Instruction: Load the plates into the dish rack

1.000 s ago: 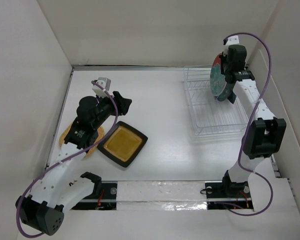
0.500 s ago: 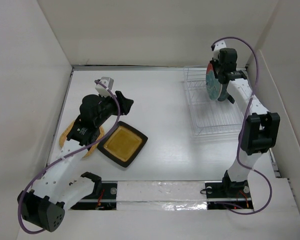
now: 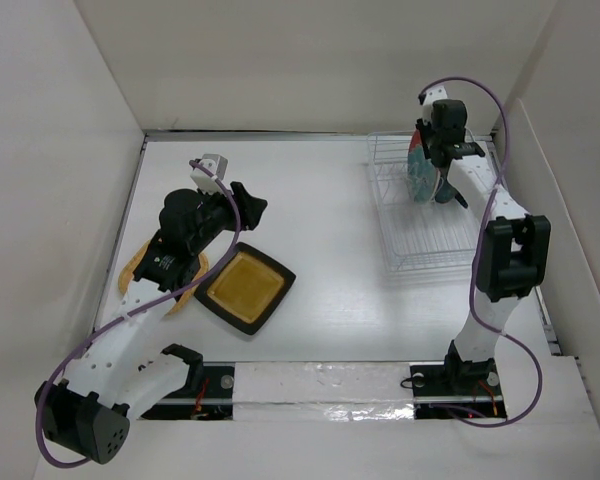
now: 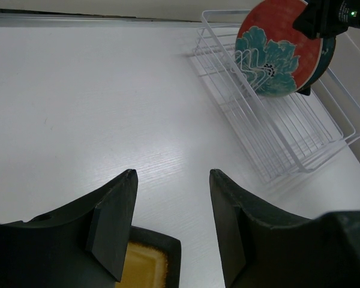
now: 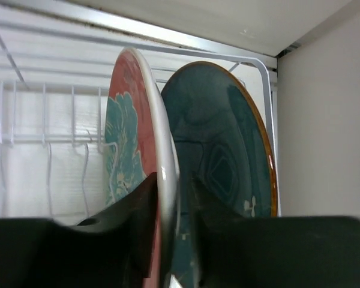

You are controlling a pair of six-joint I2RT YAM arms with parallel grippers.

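The round, glossy red-teal-white flowered plate (image 4: 276, 51) stands on edge at the far end of the white thin-wire dish rack (image 4: 288, 144), patterned face turned toward the rack's left side; a glazed teal plate (image 5: 222, 150) stands upright just behind it; the right gripper (image 5: 171, 183) straddles the white rim, though whether it grips cannot be told; the left gripper (image 4: 173, 174), well apart from the rack, gapes empty.

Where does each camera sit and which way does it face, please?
Top external: above and behind the left arm and right arm, looking down on the table; left gripper and right gripper show too.
Left wrist: on the left arm, facing across the table toward the dish rack; its open fingers show.
Right wrist: over the dish rack, facing the far wall; its fingers straddle the flowered plate, teal plate beside.
Shared: both wrist views show the flowered plate.
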